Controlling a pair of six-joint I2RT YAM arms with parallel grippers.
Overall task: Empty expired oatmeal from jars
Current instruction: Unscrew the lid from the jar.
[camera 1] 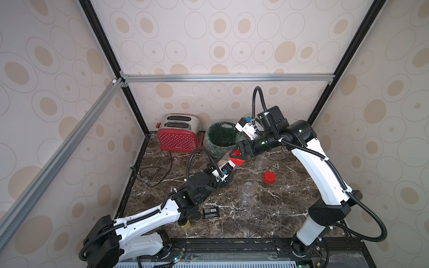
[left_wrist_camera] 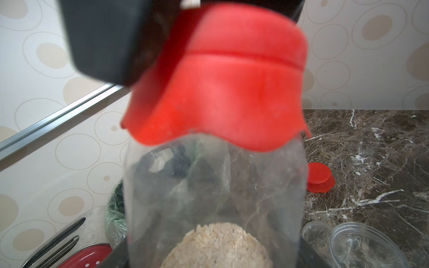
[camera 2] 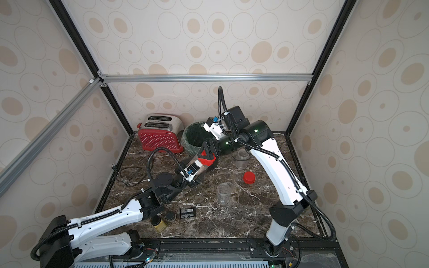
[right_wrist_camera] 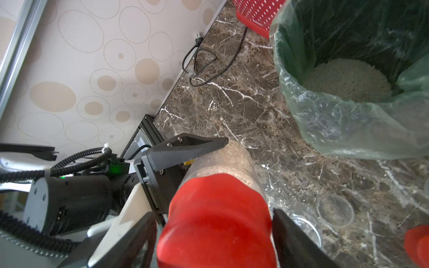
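- The left gripper (camera 1: 226, 166) was clamped on the body of a tilted jar (left_wrist_camera: 216, 185), near the bin (right_wrist_camera: 325, 130).
- The right gripper (camera 1: 235, 155) straddled its red lid (right_wrist_camera: 218, 220); whether it pressed the lid, I cannot tell.
- Oatmeal (left_wrist_camera: 218, 243) lay in that jar's bottom; more lay in the bin.
- An empty jar (camera 1: 248, 192) and a loose lid (camera 1: 269, 177) sat on the counter (camera 1: 290, 208).

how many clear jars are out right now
3. The capped jar, holding oatmeal under a red lid, is in the left gripper. An open jar sits mid-table. Another open jar sits nearer the bin. None seems hidden.
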